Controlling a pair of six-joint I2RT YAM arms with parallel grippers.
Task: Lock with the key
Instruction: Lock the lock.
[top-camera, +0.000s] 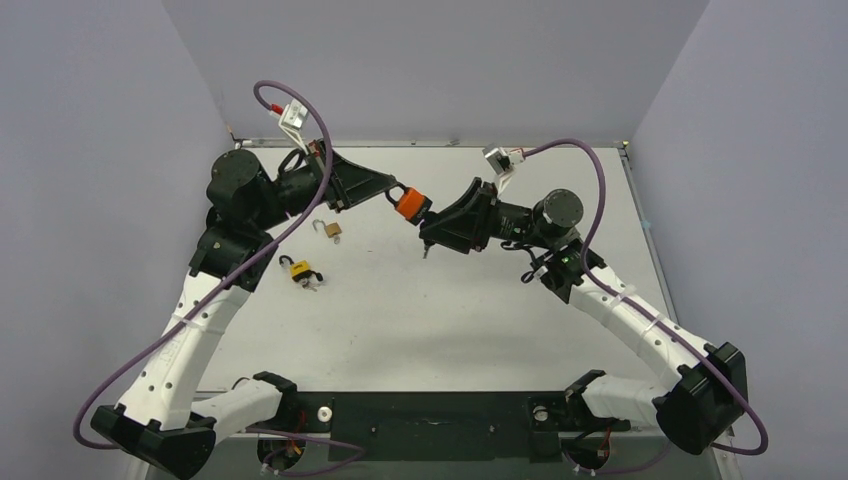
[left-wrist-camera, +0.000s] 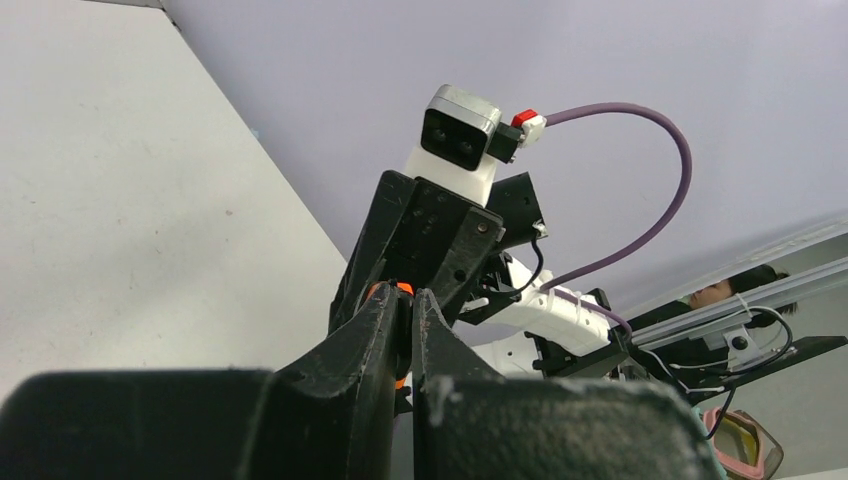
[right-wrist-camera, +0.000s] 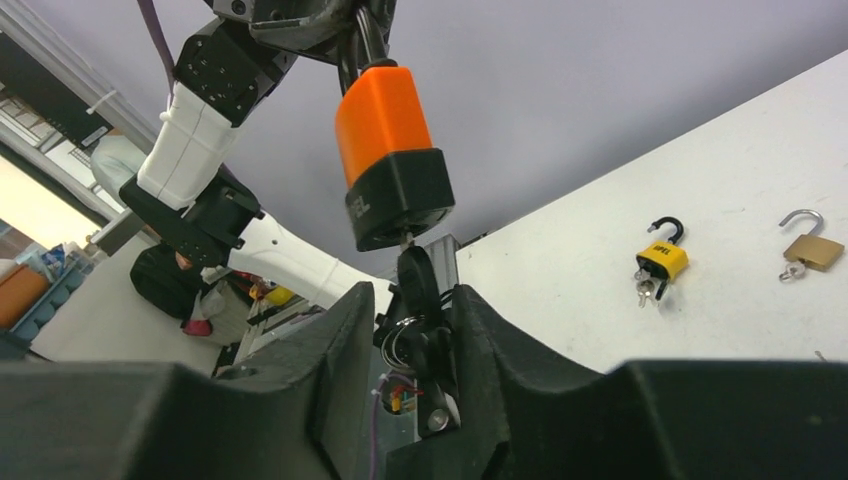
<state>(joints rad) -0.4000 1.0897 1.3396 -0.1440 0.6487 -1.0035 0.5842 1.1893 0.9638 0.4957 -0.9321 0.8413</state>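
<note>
Padlocks (top-camera: 300, 270) three, orange one (top-camera: 411, 205) tight in left fingers (left-wrist-camera: 368, 335); key (right-wrist-camera: 414, 283) tight in right fingers (right-wrist-camera: 335, 350).

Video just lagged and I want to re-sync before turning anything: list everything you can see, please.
orange padlock: one, orange with black base, in the air between the arms, hung by its shackle
key: one, black head, below that padlock, blade at its underside
yellow padlock: one, yellow, shackle open, on the table left of centre
brass padlock: one, brass, shackle open, on the table beyond the yellow one
left end effector: one, black, shut on the orange padlock's shackle
right end effector: one, black, shut on the key
</note>
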